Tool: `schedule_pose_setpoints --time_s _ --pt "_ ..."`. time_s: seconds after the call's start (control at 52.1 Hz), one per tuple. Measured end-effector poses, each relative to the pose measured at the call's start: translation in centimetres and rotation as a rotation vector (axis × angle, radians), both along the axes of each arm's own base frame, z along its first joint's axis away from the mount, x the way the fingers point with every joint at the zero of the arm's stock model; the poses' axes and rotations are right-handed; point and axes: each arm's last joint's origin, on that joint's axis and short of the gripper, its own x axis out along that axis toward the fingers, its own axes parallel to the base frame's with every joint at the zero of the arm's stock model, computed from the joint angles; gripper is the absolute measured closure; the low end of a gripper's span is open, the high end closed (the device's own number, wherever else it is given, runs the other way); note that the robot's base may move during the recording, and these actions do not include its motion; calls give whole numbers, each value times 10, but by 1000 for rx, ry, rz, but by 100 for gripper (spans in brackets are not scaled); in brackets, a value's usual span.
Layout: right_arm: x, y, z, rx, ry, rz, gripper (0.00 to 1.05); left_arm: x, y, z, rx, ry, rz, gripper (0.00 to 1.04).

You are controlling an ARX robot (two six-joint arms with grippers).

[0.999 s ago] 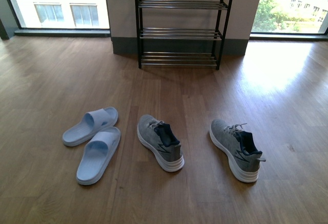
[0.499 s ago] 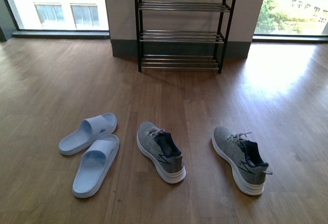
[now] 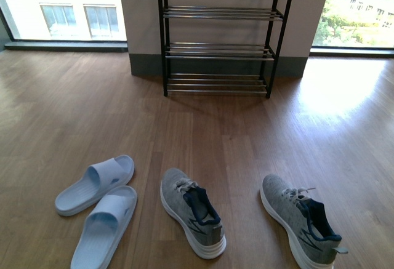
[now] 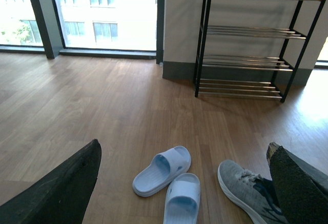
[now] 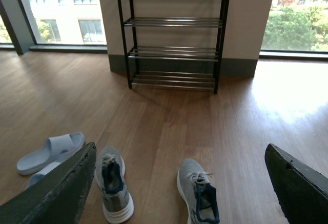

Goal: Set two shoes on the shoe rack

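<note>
Wooden floor [image 3: 215,133] lies open between the shoe rack [image 3: 218,51] at the far wall and us; we see the left shoe [image 3: 178,200] beside pale slippers [image 3: 95,183], the right shoe [image 3: 282,200] well apart; left hand [image 4: 183,147] and right hand [image 5: 179,148] gape wide, empty.

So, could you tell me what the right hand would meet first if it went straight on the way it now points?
Depth is unclear, so I can't tell what it would touch first: the shoe rack stands well ahead of the open right hand; the right sneaker lies lower, on the floor.
</note>
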Motion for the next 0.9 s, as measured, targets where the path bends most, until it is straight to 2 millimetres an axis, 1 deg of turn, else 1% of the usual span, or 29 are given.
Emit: schedule_pose_setpoints --time_s 0.903 --pt "0 0 0 0 0 0 9 0 0 0 0 0 0 9"
